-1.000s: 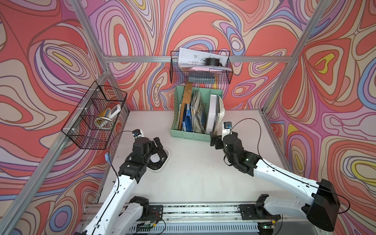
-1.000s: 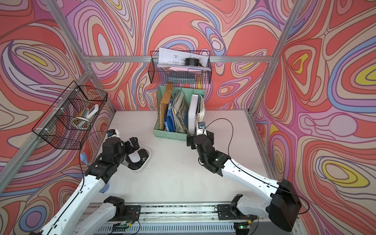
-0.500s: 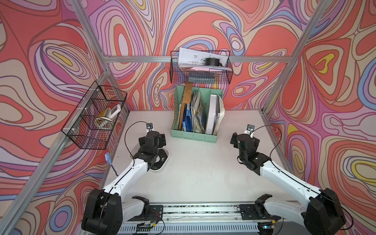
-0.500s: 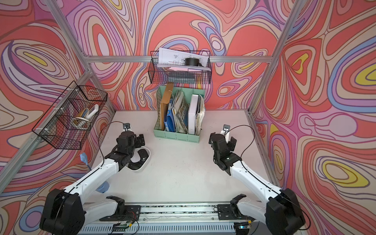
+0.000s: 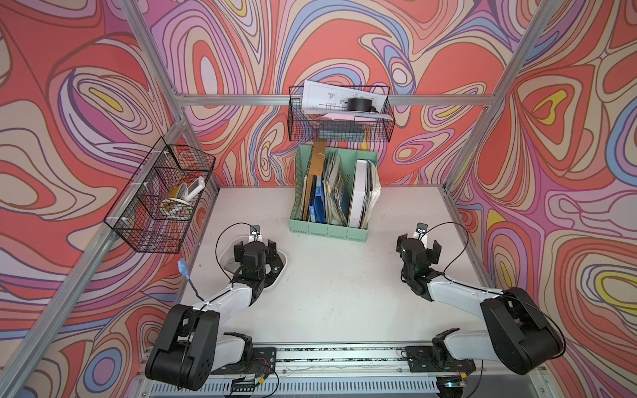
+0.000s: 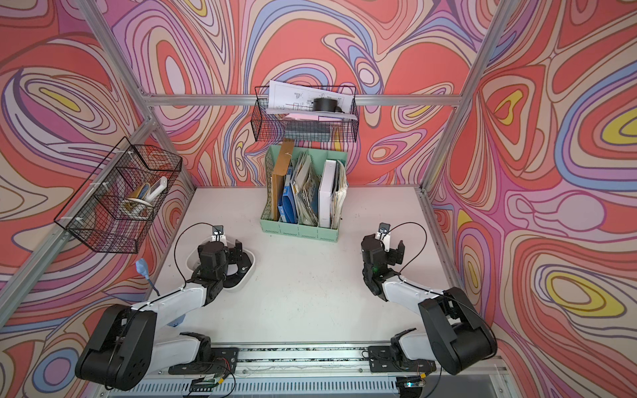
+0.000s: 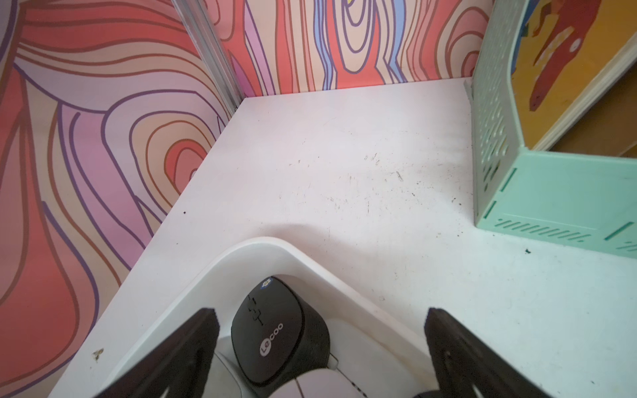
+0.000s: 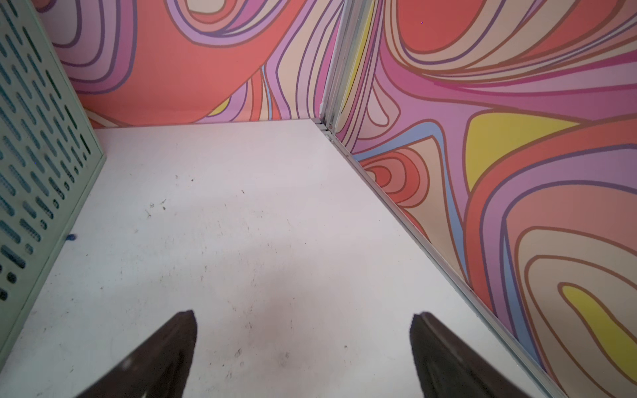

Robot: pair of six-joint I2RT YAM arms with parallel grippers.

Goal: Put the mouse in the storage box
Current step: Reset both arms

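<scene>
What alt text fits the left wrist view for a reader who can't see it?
A black block-shaped Lecoo device lies inside the white storage box, just beyond the open, empty left gripper. Part of a white mouse shows beside it. The box sits on a white table near a mint-green file organizer.

i have two claws, my left claw (image 7: 320,312) and my right claw (image 8: 305,314), each with two dark fingers (image 8: 165,351). there is one table (image 5: 344,293). on it sits one storage box (image 7: 241,251), and in it i count two mice that i can make out: one black mouse (image 7: 279,330) and one pale mouse (image 7: 310,387). part of the box is hidden, so i cannot vouch for a full count. there is one mint-green file organizer (image 5: 329,232). there are two black wire baskets, the back basket (image 5: 339,132) and the side basket (image 5: 151,234). one black round thing (image 5: 358,104) lies in the back basket.
</scene>
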